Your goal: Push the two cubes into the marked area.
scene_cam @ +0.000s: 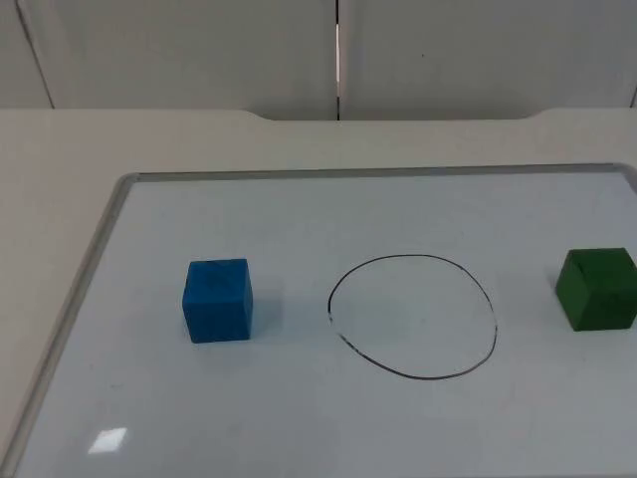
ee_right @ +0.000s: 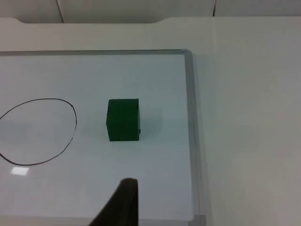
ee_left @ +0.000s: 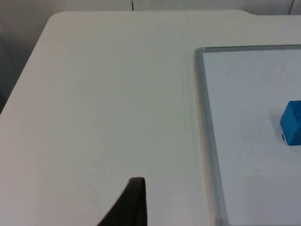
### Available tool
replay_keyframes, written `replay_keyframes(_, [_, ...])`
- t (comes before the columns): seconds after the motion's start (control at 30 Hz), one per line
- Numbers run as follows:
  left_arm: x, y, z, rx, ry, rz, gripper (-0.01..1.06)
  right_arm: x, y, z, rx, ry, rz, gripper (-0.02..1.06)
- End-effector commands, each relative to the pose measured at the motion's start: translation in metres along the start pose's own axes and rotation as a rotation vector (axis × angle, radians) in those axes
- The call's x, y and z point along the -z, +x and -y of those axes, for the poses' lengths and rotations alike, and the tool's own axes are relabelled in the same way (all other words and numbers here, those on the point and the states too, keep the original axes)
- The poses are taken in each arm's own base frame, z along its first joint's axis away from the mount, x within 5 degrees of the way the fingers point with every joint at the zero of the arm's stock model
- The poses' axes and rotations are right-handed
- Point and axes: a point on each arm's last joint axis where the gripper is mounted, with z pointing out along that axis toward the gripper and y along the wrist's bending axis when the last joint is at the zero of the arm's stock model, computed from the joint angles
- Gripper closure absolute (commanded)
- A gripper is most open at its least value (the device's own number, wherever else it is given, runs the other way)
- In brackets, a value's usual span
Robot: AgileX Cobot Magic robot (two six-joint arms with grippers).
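Note:
A blue cube point(scene_cam: 218, 300) stands on the whiteboard point(scene_cam: 299, 209), left of a hand-drawn black circle point(scene_cam: 413, 316). A green cube point(scene_cam: 597, 289) stands right of the circle, near the board's right edge. Both cubes are outside the line. My left gripper point(ee_left: 133, 203) is over the bare table, left of the board's frame and well away from the blue cube point(ee_left: 292, 122). My right gripper point(ee_right: 123, 202) is over the board, a short way from the green cube point(ee_right: 123, 119) and in line with it. The circle point(ee_right: 35, 132) lies to that cube's side.
The board's raised metal frame point(scene_cam: 95, 259) runs around it, also seen as the frame point(ee_left: 203, 117) and the frame point(ee_right: 190, 117) in the wrist views. White table top point(scene_cam: 60, 149) surrounds the board. The grey partition wall point(scene_cam: 199, 50) closes the back.

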Motion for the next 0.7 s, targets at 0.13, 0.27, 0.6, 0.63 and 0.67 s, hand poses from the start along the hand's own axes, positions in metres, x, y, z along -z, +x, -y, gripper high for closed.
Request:
replay_keyframes(0.13, [0.005,-0.015,0.0,0.004,0.001,0.038,0.0,-0.002,0.002,0.0,0.002,0.007,-0.006,-0.01])
replay_keyframes(0.27, [0.004,-0.018,0.0,0.004,0.0,0.047,0.0,-0.002,0.002,0.0,0.002,0.007,-0.006,-0.01])
replay_keyframes(0.6, [-0.005,-0.029,-0.001,0.008,-0.001,0.067,0.0,-0.002,0.002,0.0,0.002,0.007,-0.006,-0.01])
replay_keyframes(0.63, [-0.007,-0.031,-0.001,0.009,-0.001,0.065,0.0,-0.002,0.002,0.0,0.002,0.007,-0.006,-0.01])
replay_keyframes(0.67, [-0.009,-0.033,-0.001,0.01,-0.002,0.066,0.0,-0.002,0.002,0.0,0.002,0.007,-0.006,-0.01])
